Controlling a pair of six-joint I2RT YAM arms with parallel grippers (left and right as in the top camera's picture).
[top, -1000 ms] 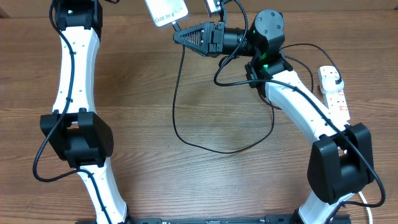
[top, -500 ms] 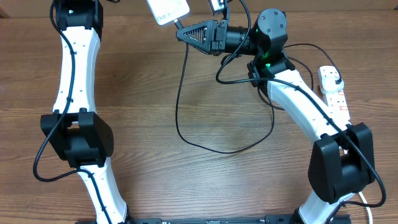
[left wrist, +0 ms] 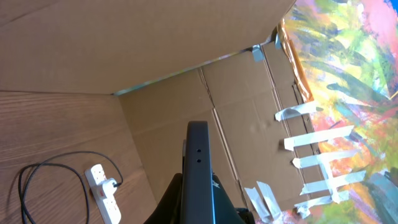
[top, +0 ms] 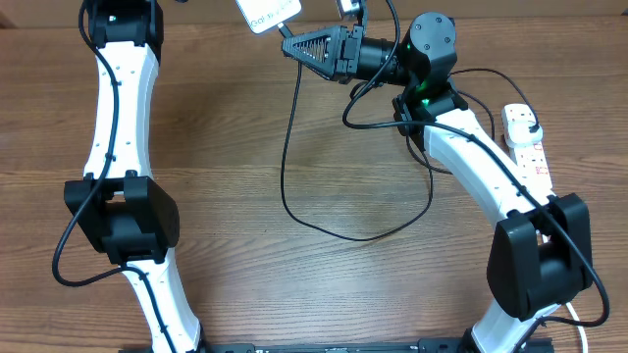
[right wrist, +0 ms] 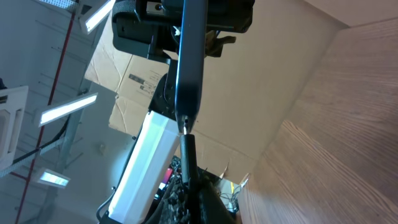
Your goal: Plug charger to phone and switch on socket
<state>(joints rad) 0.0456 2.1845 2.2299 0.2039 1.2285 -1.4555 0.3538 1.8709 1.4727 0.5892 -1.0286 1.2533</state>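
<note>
Far-edge phone (top: 267,14), charger (top: 286,167) tip meeting it, socket (top: 530,155) along right edge

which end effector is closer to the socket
right. the right end effector grips the charger at the phone's near end, well away from the socket. the left end effector holds the phone's far end, even farther, past the overhead view's top edge.

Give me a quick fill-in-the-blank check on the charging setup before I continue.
The right gripper holds the ___'s tip at the phone.
The left gripper is shut on the ___.
The charger's plug sits in the white ___.
Missing: charger; phone; socket.
</note>
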